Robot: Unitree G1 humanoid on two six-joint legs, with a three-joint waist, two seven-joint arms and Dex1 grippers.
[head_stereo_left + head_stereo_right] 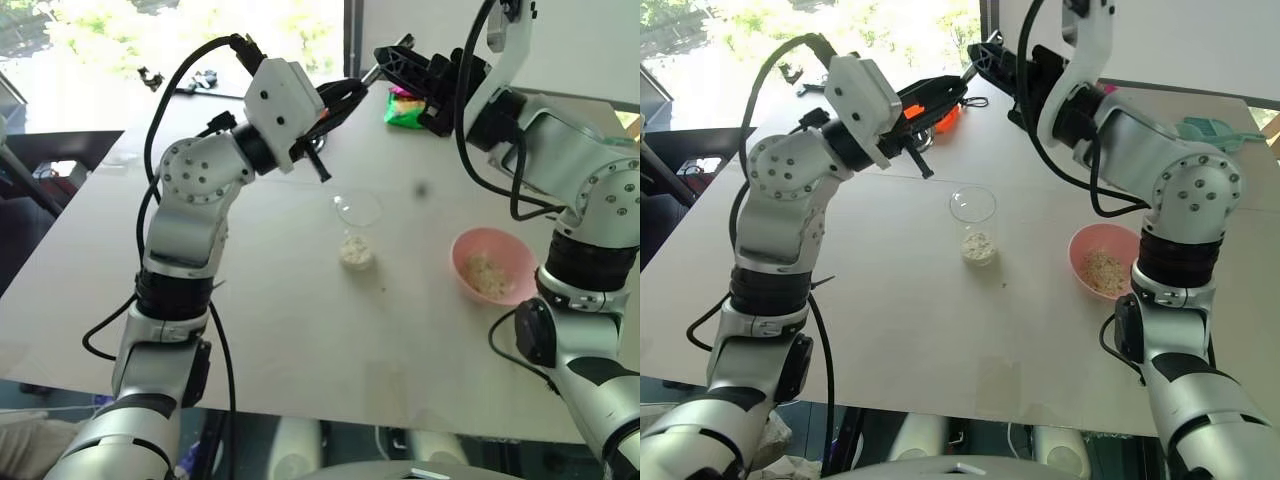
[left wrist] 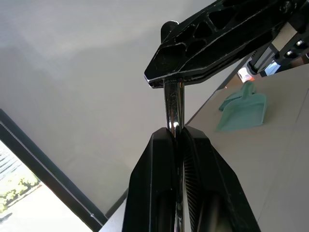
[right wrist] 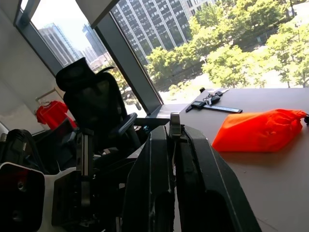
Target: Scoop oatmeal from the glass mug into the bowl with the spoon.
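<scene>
Oatmeal [image 1: 979, 245] sits in a small heap at the bottom of the glass mug [image 1: 973, 222] on the table [image 1: 890, 300], with more already in the pink bowl [image 1: 1102, 262] to its right. Well above them the spoon [image 2: 173, 108] is pinched at two close spots on its handle — left gripper [image 2: 176, 133] just starting to open, right gripper [image 3: 172, 129] closed on it. With both still on it, any pull or twist by either arm could bend the spoon or wrench it loose; if both let go, it drops. No brand or writing can be read anywhere.
</scene>
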